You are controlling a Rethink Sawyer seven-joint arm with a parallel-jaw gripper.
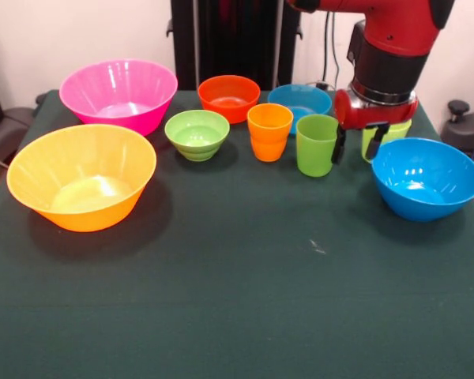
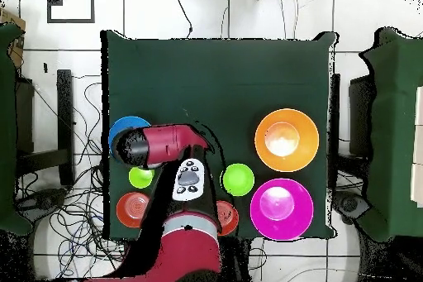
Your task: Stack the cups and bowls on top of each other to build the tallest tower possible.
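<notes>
Nothing is stacked; every piece sits separately on the dark green table (image 1: 237,300). At the left of the front view, the large yellow-orange bowl (image 1: 81,176) sits low in the frame with the large pink bowl (image 1: 118,94) above it. Moving right, the small green bowl (image 1: 197,133) and, behind it, the small orange bowl (image 1: 229,97) come next. At centre stand the orange cup (image 1: 269,132) and the green cup (image 1: 316,144), side by side, with the small blue bowl (image 1: 300,100) behind them. The gripper (image 1: 357,144) hangs at upper right, its two dark fingers (image 1: 377,140) spread apart and holding nothing (one finger just beside the green cup). The lime-yellow cup (image 1: 393,131) is mostly hidden behind it, so I cannot tell whether a finger touches it. Rightmost is the medium blue bowl (image 1: 426,178).
</notes>
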